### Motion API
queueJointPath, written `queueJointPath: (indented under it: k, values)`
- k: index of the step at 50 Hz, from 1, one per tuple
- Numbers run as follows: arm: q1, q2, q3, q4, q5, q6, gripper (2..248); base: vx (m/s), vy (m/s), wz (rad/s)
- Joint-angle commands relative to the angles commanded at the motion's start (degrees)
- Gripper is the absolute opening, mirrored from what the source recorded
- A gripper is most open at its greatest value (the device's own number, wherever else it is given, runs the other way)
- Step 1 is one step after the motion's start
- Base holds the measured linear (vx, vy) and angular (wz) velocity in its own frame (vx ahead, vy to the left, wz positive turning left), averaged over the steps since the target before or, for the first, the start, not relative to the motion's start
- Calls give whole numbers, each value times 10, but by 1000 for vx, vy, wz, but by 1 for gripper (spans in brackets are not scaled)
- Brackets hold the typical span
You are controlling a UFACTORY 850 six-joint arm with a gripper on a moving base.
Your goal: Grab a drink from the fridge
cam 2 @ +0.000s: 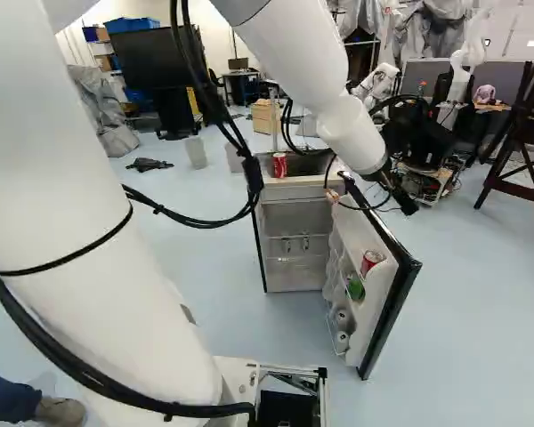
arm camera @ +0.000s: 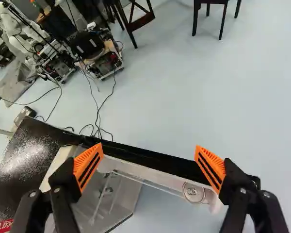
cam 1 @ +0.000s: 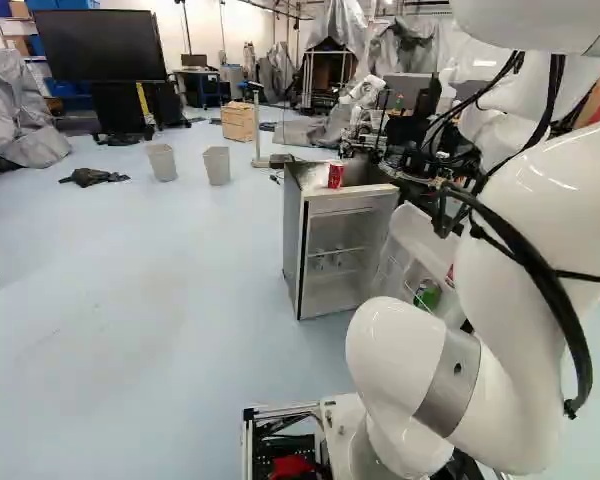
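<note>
In the right base view my gripper (cam 2: 399, 190) is above the opened fridge door (cam 2: 399, 298). The wrist view shows the gripper (arm camera: 149, 160) open, its orange pads wide apart, with the door's dark top edge (arm camera: 150, 156) crossing below and between them. A silver can top (arm camera: 193, 192) shows in the door, near one finger. The door shelves hold a red can (cam 2: 371, 261), a green can (cam 2: 354, 286) and pale cans lower down. The small fridge (cam 1: 292, 250) stands open with wire shelves inside. Another red can (cam 1: 335, 175) stands on its top.
Behind the fridge stand another robot (cam 1: 365, 92) and a cart with cables on the floor (arm camera: 104, 60). Two grey bins (cam 1: 217, 165) are left of the fridge in the left base view. A dark wooden frame (cam 2: 516, 151) stands at the right of the right base view.
</note>
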Motion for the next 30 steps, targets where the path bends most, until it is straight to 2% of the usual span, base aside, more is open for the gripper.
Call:
queueJointPath:
  k: [30]
  values:
    - [-53, -41, -43, 0, -25, 0, 247, 0, 0, 0]
